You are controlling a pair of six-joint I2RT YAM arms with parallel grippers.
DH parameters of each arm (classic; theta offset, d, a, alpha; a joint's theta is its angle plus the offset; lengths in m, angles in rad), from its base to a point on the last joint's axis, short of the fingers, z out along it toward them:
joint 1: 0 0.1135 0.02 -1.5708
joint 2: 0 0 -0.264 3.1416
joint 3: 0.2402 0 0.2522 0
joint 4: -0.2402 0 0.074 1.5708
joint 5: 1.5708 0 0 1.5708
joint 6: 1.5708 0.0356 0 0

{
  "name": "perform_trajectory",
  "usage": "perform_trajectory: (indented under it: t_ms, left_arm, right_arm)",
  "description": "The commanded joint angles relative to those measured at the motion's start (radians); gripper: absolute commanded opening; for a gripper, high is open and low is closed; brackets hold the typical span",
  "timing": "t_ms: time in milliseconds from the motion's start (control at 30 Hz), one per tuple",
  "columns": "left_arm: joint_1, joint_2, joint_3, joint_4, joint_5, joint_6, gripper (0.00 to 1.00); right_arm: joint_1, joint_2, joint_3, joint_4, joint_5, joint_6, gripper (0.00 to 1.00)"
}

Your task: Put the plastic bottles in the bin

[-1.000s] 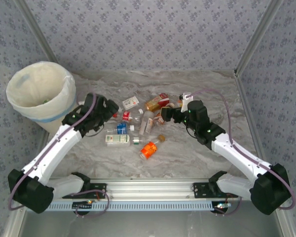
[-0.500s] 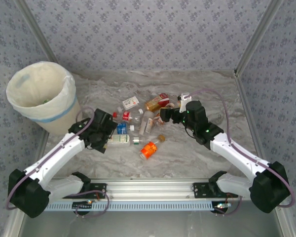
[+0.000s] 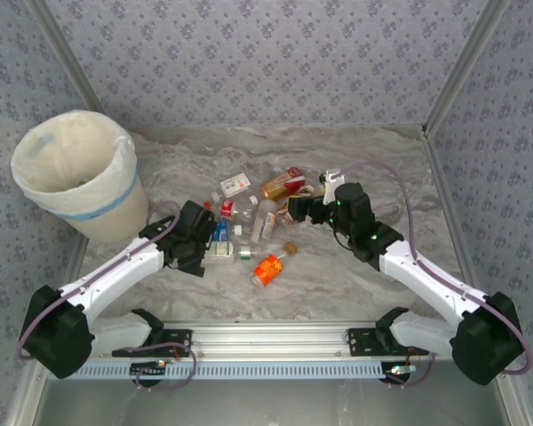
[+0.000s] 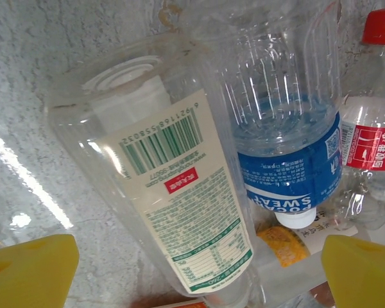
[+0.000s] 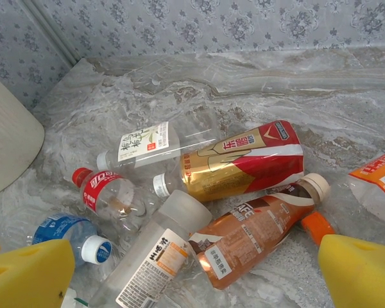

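Several plastic bottles lie in a loose heap mid-table. My left gripper [image 3: 211, 244] is open, its yellow fingertips either side of a clear bottle with a cream and green label [image 4: 179, 192] [image 3: 215, 251]; beside that lie a blue-labelled bottle [image 4: 289, 147] and a red-capped one [image 4: 372, 141]. My right gripper [image 3: 295, 209] hangs open over a brown coffee bottle [image 5: 256, 240], a frosted bottle [image 5: 157, 256] and a gold and red bottle [image 5: 244, 160]. An orange bottle [image 3: 268, 268] lies apart, nearer the arms. The cream bin [image 3: 80, 177] with its white bag stands far left.
Patterned walls close the back and sides, with metal posts [image 3: 453, 80] at the corners. An aluminium rail [image 3: 266, 342] runs along the near edge between the arm bases. The bin's wall [image 5: 6, 141] shows at the left of the right wrist view.
My left arm has swung from beside the bin toward the heap and come down over the green-labelled bottle. The right arm has barely moved.
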Motion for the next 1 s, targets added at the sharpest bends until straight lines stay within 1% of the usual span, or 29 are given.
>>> perform_trajectory:
  t_ms: [0,100,267,433,567,633,833,967]
  left_arm:
    - [-0.024,0.032,-0.001,0.012,-0.017,-0.02,0.95]
    - [-0.041,0.074,0.001,-0.005,0.0,-0.007,0.93]
    - [-0.041,0.131,-0.024,0.042,0.029,-0.02,0.91]
    - [-0.041,0.164,-0.033,0.057,0.001,-0.019,0.87]
    - [-0.042,0.186,-0.063,0.086,0.006,-0.042,0.82]
    - [-0.041,0.2,-0.07,0.092,0.012,-0.049,0.81]
    - [-0.04,0.188,-0.092,0.062,-0.027,-0.069,0.8]
    - [-0.04,0.144,-0.121,0.034,-0.068,-0.09,0.77]
  right_arm:
    - [0.009,-0.03,-0.011,-0.012,0.02,-0.017,1.0]
    - [0.008,-0.031,-0.011,-0.02,0.026,-0.023,1.0]
    - [0.009,-0.027,-0.007,-0.024,0.021,-0.021,1.0]
    - [0.01,-0.026,-0.003,-0.032,0.025,-0.028,1.0]
    - [0.011,-0.027,0.0,-0.036,0.027,-0.032,1.0]
    - [0.01,-0.024,0.004,-0.034,0.027,-0.035,1.0]
    - [0.012,-0.017,0.018,-0.041,0.021,-0.041,1.0]
    - [0.013,-0.013,0.018,-0.039,0.024,-0.04,1.0]
